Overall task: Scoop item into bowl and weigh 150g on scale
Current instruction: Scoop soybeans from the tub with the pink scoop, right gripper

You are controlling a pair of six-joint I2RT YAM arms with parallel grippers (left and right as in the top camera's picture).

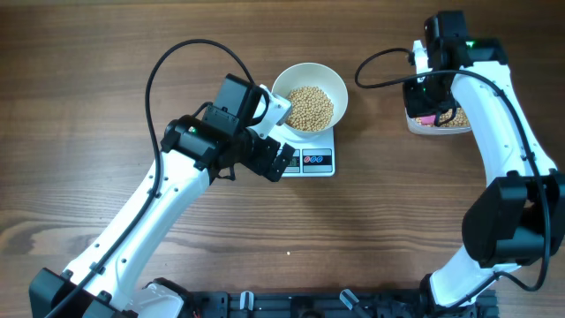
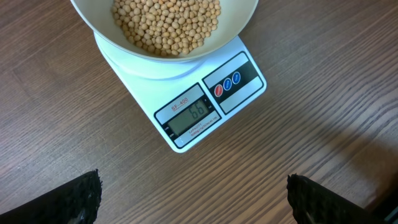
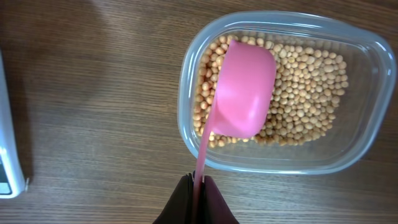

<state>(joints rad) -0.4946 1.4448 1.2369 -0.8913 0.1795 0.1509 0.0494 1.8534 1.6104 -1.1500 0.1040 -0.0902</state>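
The white bowl holds a heap of tan beans and stands on the white scale; its display shows digits. My left gripper is open over bare wood just in front of the scale, nothing between its fingers. My right gripper is shut on the handle of a pink scoop, whose cup lies bottom-up over the beans in the clear plastic tub. In the overhead view the right gripper hangs over that tub at the back right.
The scale's edge shows at the left of the right wrist view. Black cables loop along both arms. Bare wooden table lies between scale and tub.
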